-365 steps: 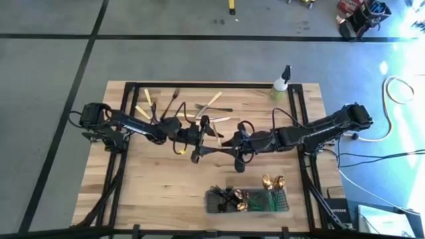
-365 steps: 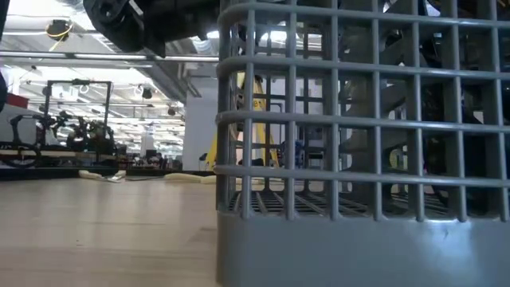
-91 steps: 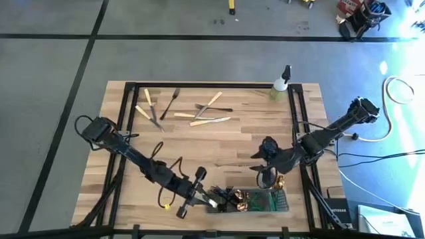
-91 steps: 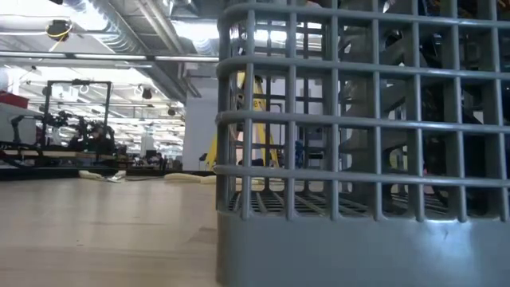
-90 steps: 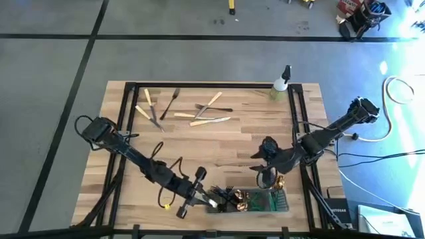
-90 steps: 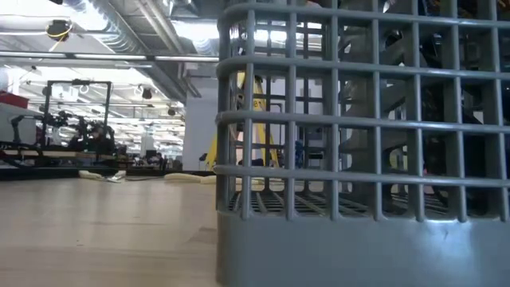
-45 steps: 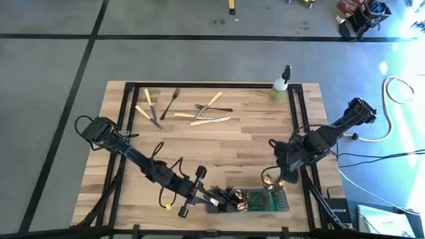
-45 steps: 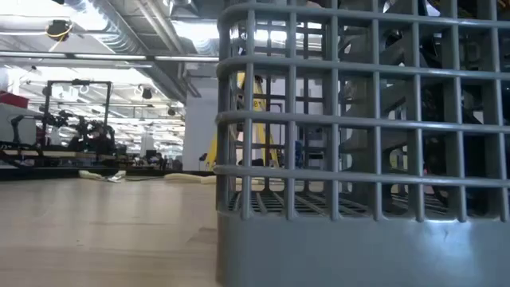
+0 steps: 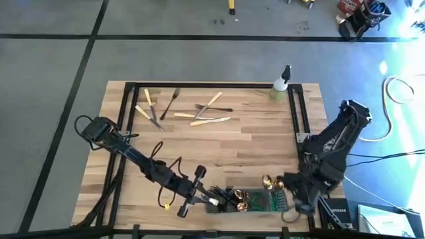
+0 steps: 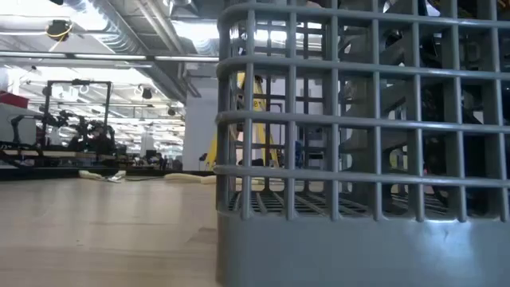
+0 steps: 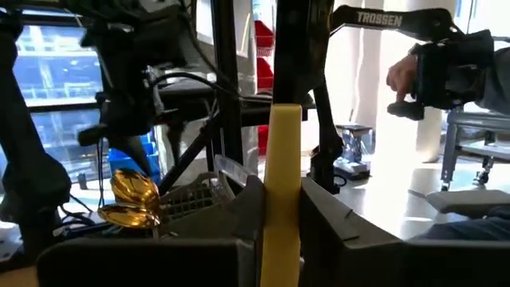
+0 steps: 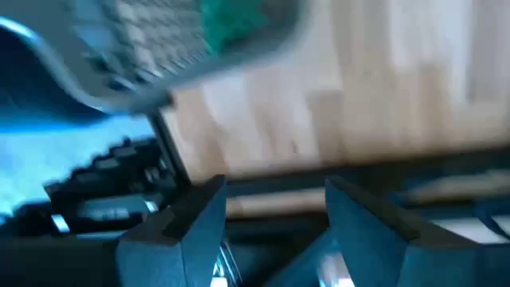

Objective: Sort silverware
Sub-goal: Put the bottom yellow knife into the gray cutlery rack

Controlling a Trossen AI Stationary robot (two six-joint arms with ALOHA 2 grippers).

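The left gripper (image 9: 207, 196) hangs at the left end of the grey wire-mesh caddy (image 9: 247, 201) on the near edge of the pale wooden table (image 9: 252, 143), its fingers (image 11: 331, 231) pinched on a cream-handled piece of silverware (image 11: 282, 191) whose long axis runs straight out between them, handle end pointing away from the wrist. The right gripper (image 12: 271, 211) is folded back off the near right corner of the table beside the caddy, its fingers spread with nothing between them. More cream-handled and dark silverware (image 9: 210, 121) lies scattered flat at the far left of the table, mostly lengthwise left to right or slanted, and shiny gold spoons (image 9: 271, 180) stand with bowls up in the caddy.
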